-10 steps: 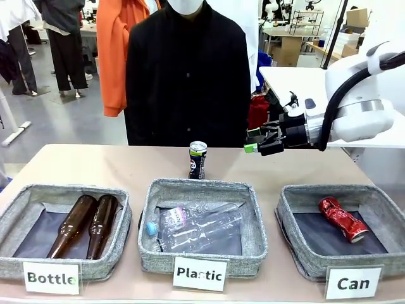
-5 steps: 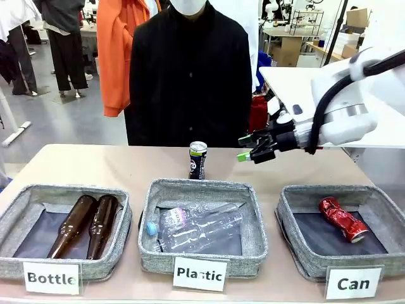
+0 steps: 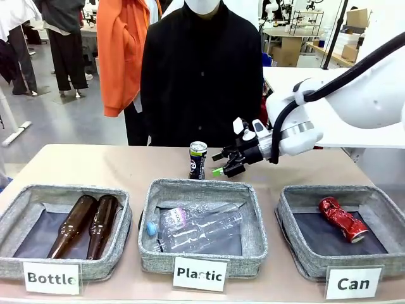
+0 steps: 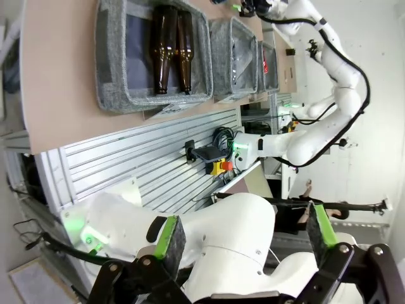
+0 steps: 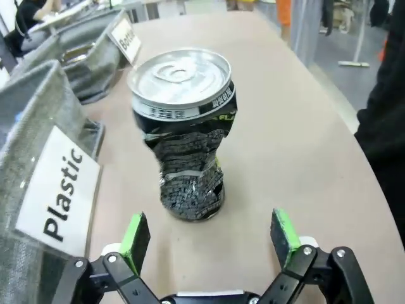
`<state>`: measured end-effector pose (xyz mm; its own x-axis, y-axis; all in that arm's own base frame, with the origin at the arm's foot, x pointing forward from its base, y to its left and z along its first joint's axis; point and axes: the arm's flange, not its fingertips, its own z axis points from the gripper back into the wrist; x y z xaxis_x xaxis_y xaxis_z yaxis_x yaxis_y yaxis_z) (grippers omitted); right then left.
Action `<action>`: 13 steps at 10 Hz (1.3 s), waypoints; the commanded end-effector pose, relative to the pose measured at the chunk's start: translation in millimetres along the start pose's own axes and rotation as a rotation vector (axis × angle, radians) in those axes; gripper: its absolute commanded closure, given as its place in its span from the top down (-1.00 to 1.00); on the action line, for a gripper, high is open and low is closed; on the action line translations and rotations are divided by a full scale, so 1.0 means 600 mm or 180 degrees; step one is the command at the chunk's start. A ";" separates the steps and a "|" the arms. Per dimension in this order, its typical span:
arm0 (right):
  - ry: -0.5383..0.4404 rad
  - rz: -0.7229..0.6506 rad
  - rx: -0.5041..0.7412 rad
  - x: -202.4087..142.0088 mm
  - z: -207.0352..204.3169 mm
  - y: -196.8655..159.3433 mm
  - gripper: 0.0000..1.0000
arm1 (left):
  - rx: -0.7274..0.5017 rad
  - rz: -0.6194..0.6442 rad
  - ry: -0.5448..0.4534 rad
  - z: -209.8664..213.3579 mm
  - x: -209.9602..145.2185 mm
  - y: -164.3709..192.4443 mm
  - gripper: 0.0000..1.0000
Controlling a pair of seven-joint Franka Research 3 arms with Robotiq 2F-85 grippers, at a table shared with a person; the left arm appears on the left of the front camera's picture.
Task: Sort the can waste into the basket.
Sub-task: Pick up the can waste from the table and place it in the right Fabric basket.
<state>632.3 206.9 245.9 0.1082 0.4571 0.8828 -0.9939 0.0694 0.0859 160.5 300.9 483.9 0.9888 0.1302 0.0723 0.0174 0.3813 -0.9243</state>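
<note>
Nearing dark can point(image 3: 198, 159), right tool point(image 3: 223, 163) agape.

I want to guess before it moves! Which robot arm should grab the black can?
The right one. Its gripper hangs open right beside the black can, fingers either side in the wrist view. The left gripper is back near the robot's base, far from it.

A crumpled dark navy-black metal can with a silver top point(image 3: 198, 159) stands upright on the table behind the middle basket. A dented shiny red can point(image 3: 342, 218) lies inside the grey woven-fabric basket labelled "Can" point(image 3: 290, 235).
</note>
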 end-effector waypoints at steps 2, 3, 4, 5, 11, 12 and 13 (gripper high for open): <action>0.0045 -0.0001 0.0014 0.012 -0.046 -0.022 1.00 | 0.0007 -0.0014 0.0031 0.002 -0.006 -0.001 1.00; 0.0013 -0.0020 0.0141 0.010 -0.062 -0.020 1.00 | 0.0007 -0.0014 0.0031 0.002 -0.006 -0.001 1.00; -0.0069 -0.0025 0.0211 0.010 -0.073 -0.018 1.00 | 0.0007 -0.0014 0.0031 0.002 -0.006 -0.001 1.00; -0.0145 -0.0026 0.0161 0.013 -0.078 -0.019 1.00 | 0.0007 -0.0014 0.0031 0.002 -0.006 -0.001 1.00; -0.0816 -0.0056 0.0415 0.020 -0.093 -0.013 1.00 | 0.0007 -0.0014 0.0031 0.002 -0.006 -0.001 1.00; -0.0816 -0.0068 0.0415 0.021 -0.093 -0.013 1.00 | 0.0007 -0.0014 0.0031 0.002 -0.006 -0.001 1.00; -0.0780 0.0046 0.0369 0.022 -0.091 -0.012 0.80 | 0.0007 -0.0014 0.0031 0.002 -0.006 -0.001 1.00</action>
<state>637.9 260.7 231.8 0.1501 0.2491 0.9568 -0.9854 -0.0413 0.1654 160.5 300.9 484.0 0.9888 0.1302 0.0724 0.0175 0.3813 -0.9243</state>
